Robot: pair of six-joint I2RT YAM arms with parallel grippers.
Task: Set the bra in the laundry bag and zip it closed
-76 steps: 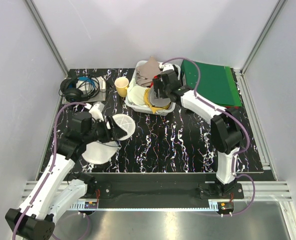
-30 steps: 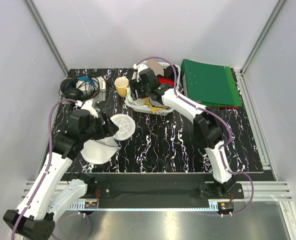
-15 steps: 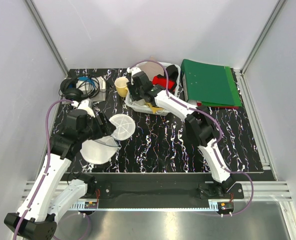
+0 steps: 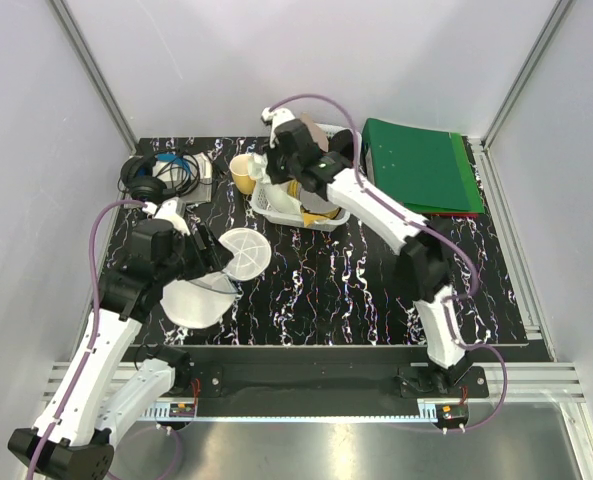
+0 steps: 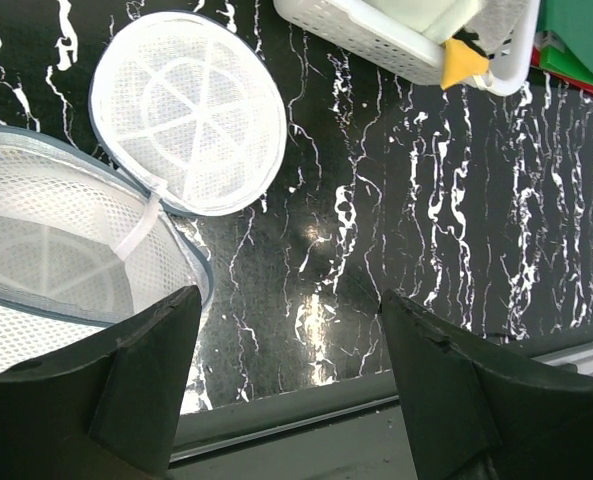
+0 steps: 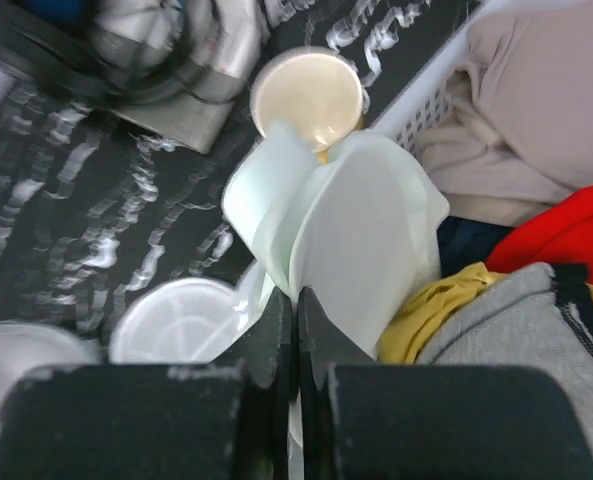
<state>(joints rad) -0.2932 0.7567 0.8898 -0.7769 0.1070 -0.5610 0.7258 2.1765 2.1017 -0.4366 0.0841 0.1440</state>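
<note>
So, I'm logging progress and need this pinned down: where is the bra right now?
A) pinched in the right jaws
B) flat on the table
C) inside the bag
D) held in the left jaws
A: the right wrist view shows the bra clamped by the right gripper, jaws shut, while the bag sits open and looks empty.

The table [image 4: 326,290] is black with white marble-type veins all over, and the laundry bag [image 5: 46,250] is white mesh with a grey-blue trim round the rim. The bra [image 6: 346,240] looks pale off-white, the cup [image 6: 306,95] is yellow, the folder [image 4: 421,165] is green. The basket [image 5: 366,30] is white lattice, holding a tan garment [image 6: 546,80], a red garment [image 6: 566,230], a yellow garment [image 6: 426,310] and a grey garment [image 6: 516,360].
</note>
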